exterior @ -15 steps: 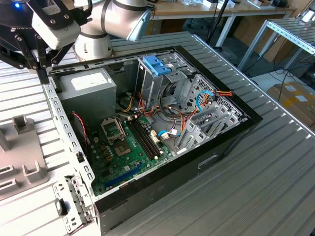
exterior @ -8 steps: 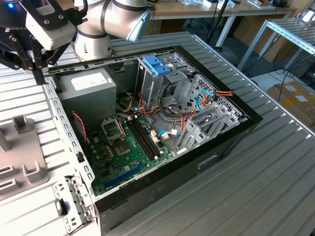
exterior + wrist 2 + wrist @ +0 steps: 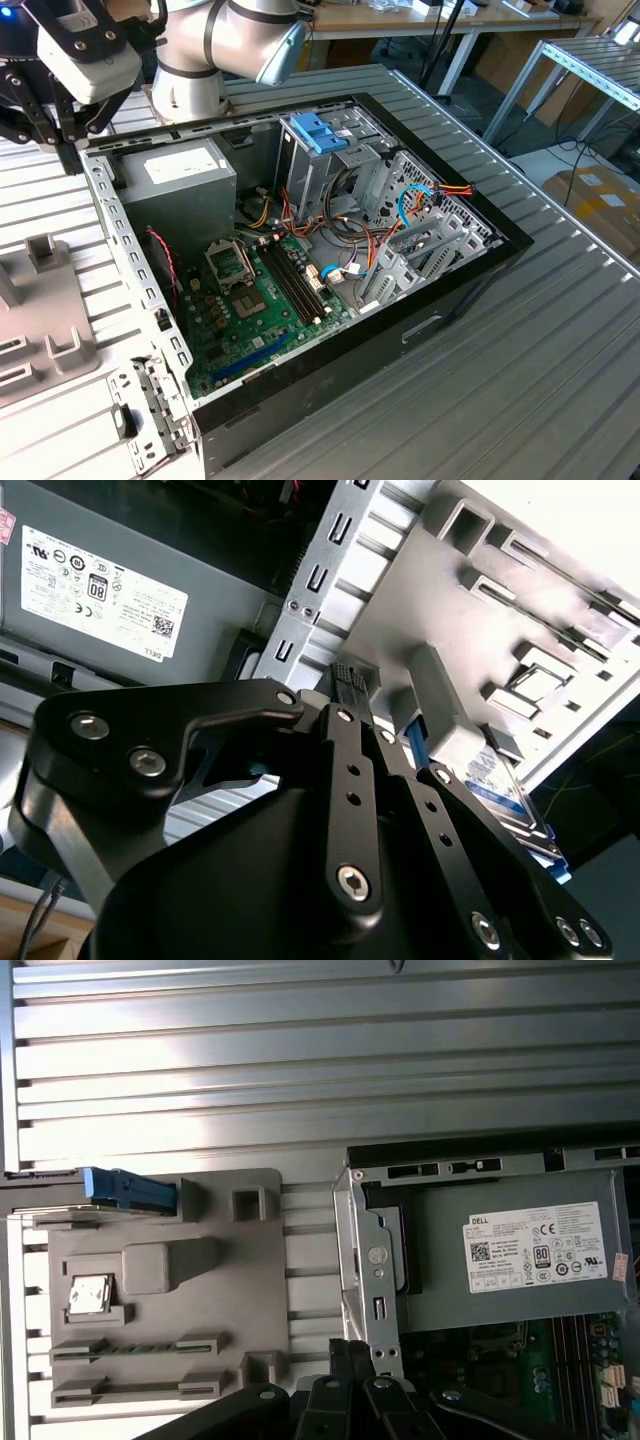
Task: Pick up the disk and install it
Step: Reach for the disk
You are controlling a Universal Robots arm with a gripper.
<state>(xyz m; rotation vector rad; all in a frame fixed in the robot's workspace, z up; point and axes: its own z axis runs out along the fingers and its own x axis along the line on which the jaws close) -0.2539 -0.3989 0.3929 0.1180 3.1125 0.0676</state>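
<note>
My jaws are pressed together and empty, hanging near the case (image 3: 365, 1260) rim. The disk (image 3: 128, 1188) stands on edge in the grey holder (image 3: 40, 320), nine o'clock of the case in the exterior view; descending shut, I'd knock it askew

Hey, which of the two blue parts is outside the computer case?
The disk with blue rails, standing on edge in the grey holder beside the case. The light-blue bracket sits atop the drive cage inside it.
</note>
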